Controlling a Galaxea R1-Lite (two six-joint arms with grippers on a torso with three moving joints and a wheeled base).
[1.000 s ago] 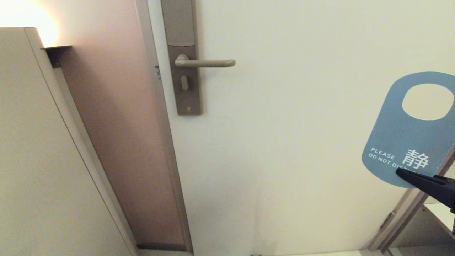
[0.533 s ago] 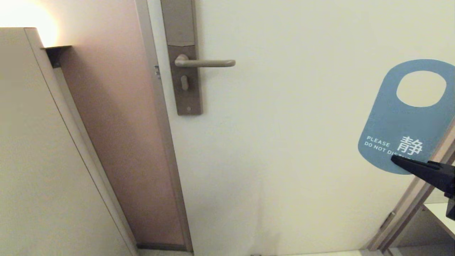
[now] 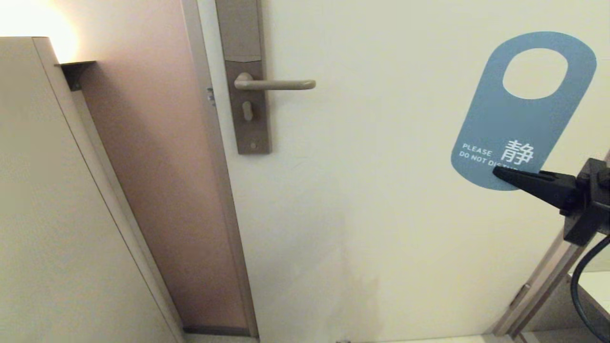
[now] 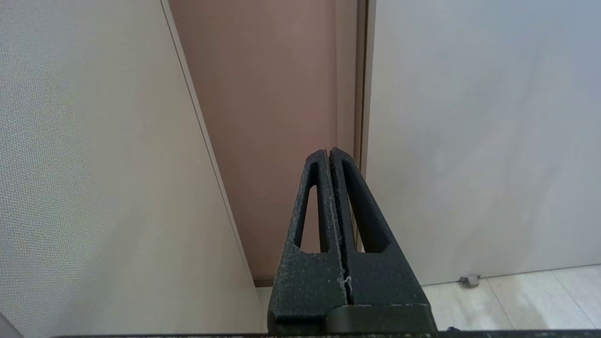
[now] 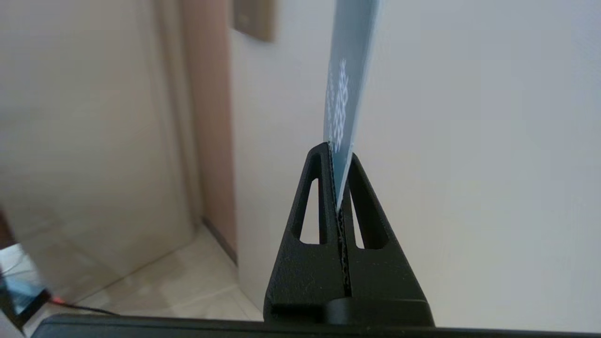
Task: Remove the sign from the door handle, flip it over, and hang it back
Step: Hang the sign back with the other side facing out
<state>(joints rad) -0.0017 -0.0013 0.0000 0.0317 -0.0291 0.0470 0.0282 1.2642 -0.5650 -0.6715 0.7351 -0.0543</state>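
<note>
pinching sign, right end effector

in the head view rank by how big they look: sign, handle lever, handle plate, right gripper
1. Sign, though it hangs nearer the camera than the door hardware, which may inflate it.
2. Plate, cut off at the frame's top.
3. Right gripper, clamped on the sign's lower end and partly out of frame; its rank against the plate is unsure.
4. Lever.

The right hand is seen from behind, its two black fingers pinched on the lower edge of the sign. The blue card is held edge-on and upright before a pale door, white lettering visible on its face; tiled floor is seen below.
</note>
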